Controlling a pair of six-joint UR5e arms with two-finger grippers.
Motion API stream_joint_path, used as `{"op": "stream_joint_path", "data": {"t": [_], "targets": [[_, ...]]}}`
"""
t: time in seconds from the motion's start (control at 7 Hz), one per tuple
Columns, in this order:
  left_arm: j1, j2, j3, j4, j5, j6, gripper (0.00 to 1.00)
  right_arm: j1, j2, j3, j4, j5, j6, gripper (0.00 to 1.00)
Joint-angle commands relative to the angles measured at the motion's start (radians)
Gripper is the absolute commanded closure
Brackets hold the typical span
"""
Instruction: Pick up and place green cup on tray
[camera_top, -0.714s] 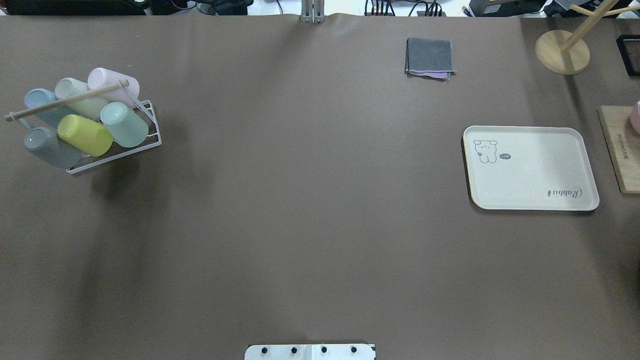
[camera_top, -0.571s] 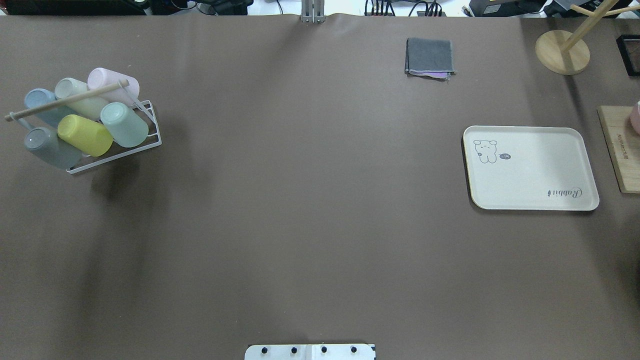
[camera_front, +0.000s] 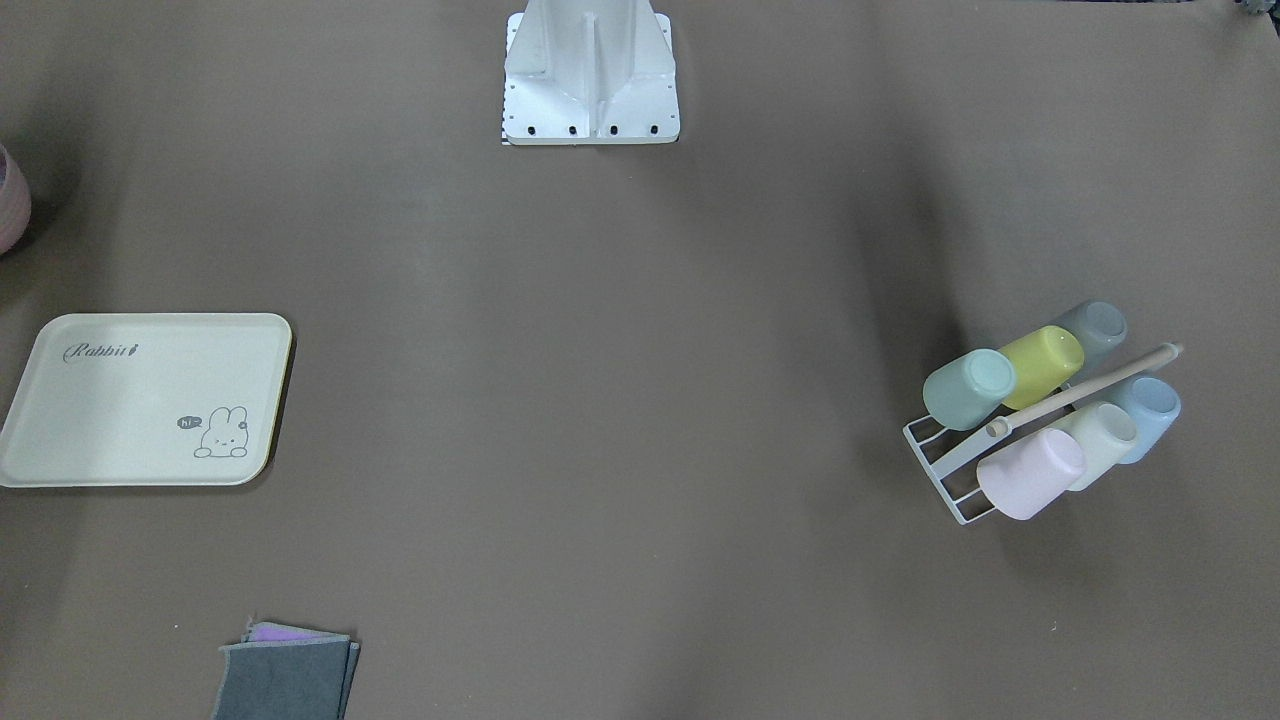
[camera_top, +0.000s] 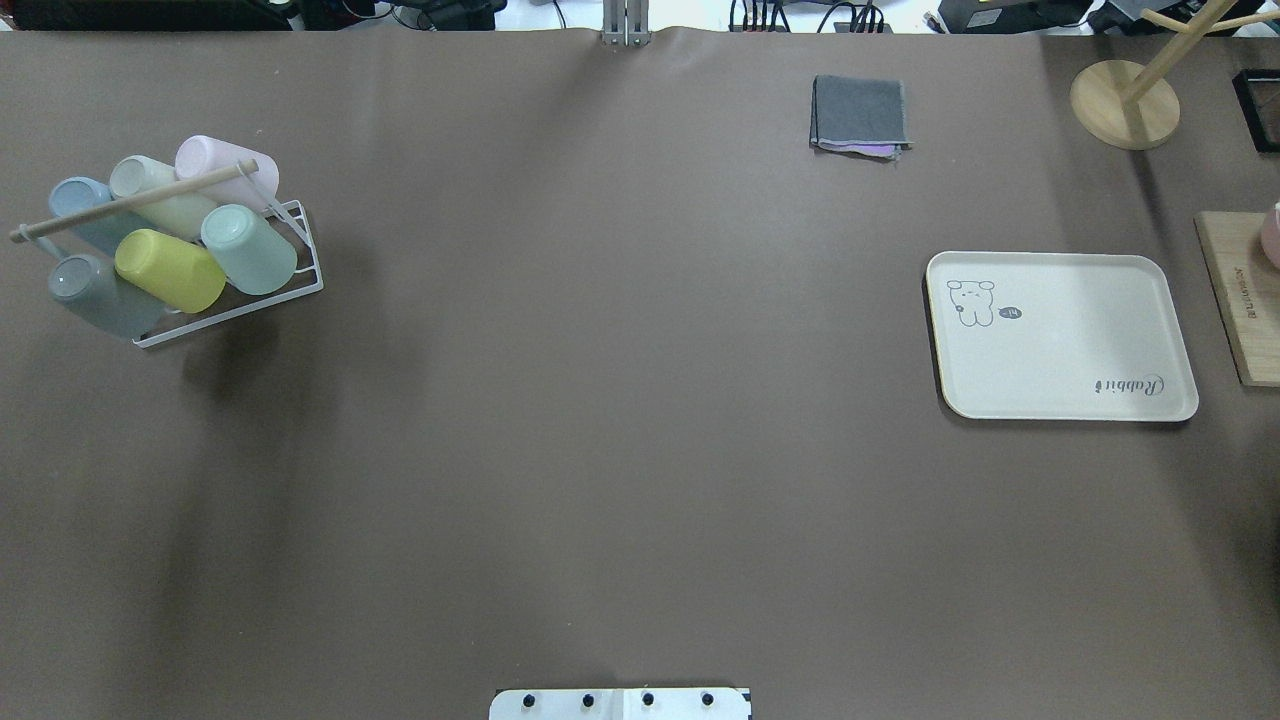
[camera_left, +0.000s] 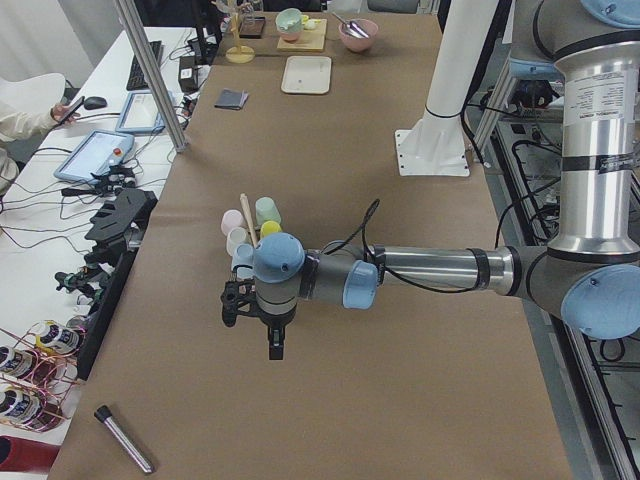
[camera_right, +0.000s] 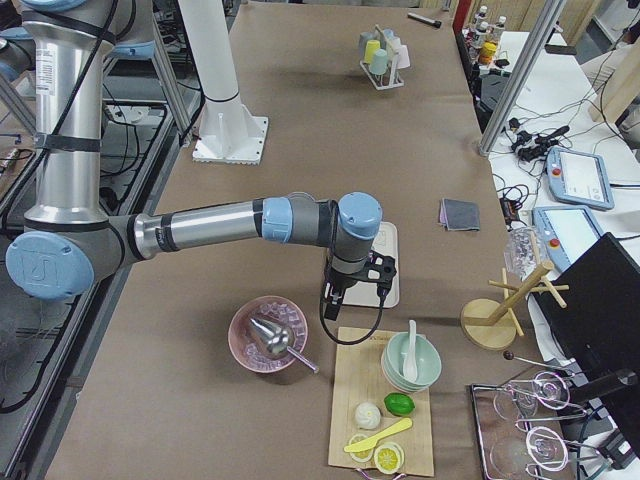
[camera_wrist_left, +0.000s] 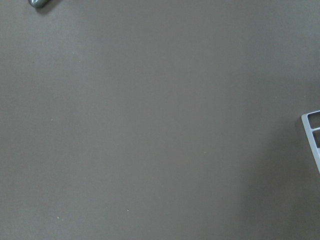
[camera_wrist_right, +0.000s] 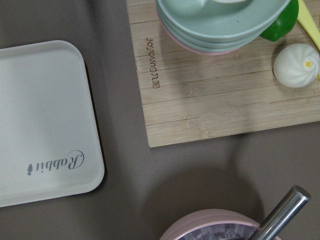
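Resting on the rack (camera_top: 318, 287), the green cup (camera_top: 250, 250) lies near the left hand (camera_left: 274, 345).

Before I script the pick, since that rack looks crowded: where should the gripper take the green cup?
Probably the green cup by its upper body near the raised closed base, coming from above on the table-centre side. It leans at the row's end on the white wire rack; the yellow cup crowds its other side and the wooden bar runs behind.
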Motion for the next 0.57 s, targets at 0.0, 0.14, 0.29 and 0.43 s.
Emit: {"op": "stream_joint_path", "data": {"t": [0.0,0.14,0.29,0.43], "targets": [[0.001,0.0,0.001,0.0,0.001,0.0,0.02,-0.038,0.003,-0.001,0.011,0.004,0.015,0.01],[0.0,0.0,-0.001,0.0,0.001,0.0,0.02,-0.088,0.018,0.002,0.06,0.009,0.061,0.02],[0.001,-0.002,-0.003,0.0,0.001,0.0,0.02,-0.141,0.018,0.003,0.132,0.017,0.167,0.02],[0.001,-0.002,-0.003,0.0,0.004,0.0,0.02,-0.199,0.017,-0.006,0.18,0.015,0.22,0.02]]}}
